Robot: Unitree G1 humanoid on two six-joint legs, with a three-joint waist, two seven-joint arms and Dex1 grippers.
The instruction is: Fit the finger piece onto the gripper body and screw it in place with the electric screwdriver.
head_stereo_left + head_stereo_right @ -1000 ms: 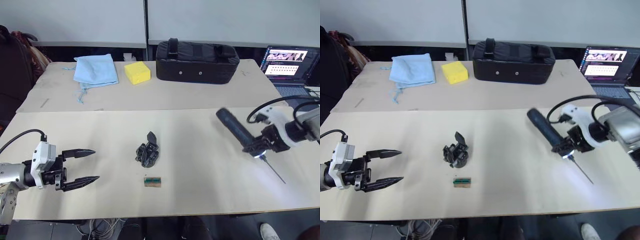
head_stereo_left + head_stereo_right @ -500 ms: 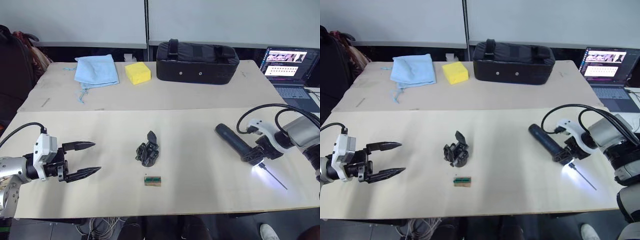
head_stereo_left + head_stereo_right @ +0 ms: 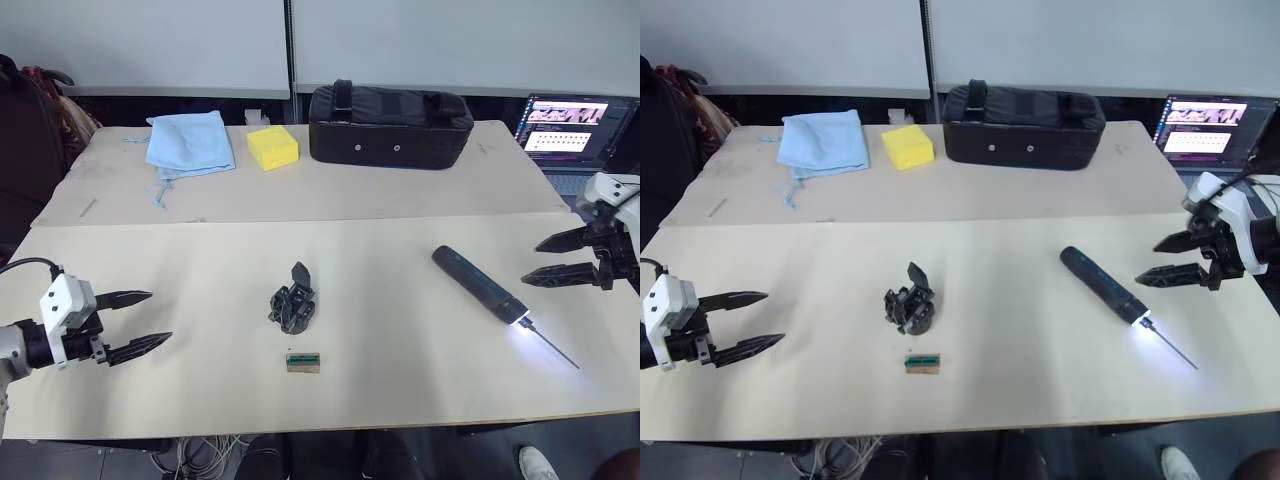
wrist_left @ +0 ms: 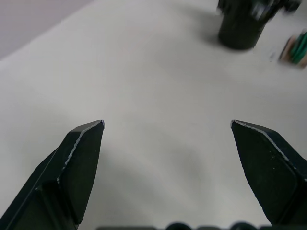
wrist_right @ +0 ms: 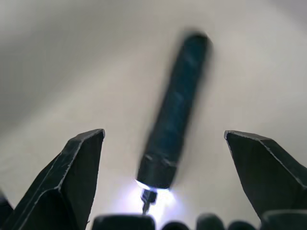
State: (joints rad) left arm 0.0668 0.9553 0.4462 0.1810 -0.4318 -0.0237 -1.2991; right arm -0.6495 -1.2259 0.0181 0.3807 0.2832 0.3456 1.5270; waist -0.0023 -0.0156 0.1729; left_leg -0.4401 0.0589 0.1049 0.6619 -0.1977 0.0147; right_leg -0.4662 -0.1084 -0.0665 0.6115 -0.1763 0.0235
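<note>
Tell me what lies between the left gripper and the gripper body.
Nothing: in the left eye view, bare table runs from the open left gripper to the gripper body. The small green-topped block sits nearer the table's front edge.

Both head eyes are looking down over the same surface [image 3: 400, 250]. The right wrist camera is facing the electric screwdriver [image 5: 175, 122] closely; the left is facing bare table, with the gripper body [image 4: 242, 24] partly in view at the top edge.
</note>
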